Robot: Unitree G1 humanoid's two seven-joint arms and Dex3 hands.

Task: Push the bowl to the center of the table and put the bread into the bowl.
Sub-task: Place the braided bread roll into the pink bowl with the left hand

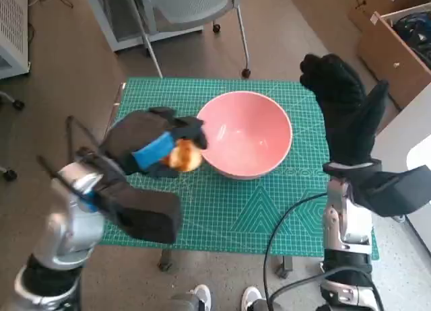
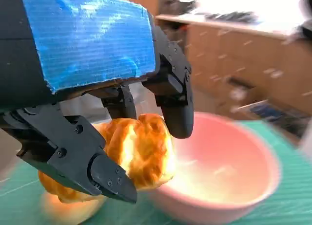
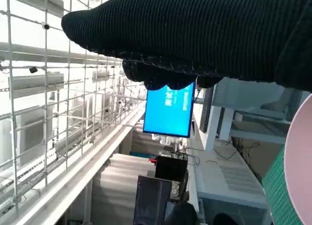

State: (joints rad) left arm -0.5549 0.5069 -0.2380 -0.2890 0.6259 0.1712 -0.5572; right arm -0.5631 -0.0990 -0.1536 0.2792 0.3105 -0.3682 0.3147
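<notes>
pink bowl (image 1: 246, 134) is seen near the table's (image 1: 222, 217) centre | bread roll (image 2: 131, 154) is pinched by left hand (image 1: 151, 146) beside the rim | right hand (image 1: 340, 95) is held spread, empty | next: roll to be carried over the rim and released

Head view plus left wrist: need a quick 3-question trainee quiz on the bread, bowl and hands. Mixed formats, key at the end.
1. True or false: the bread already lies inside the bowl.
2. Which hand grips the bread? A) left hand B) right hand C) neither
3. Fill in: the bowl stands on a ____ cutting mat.

Key:
1. False; it is held just outside the rim.
2. A; the right hand is raised beside the bowl, holding nothing.
3. green
</notes>
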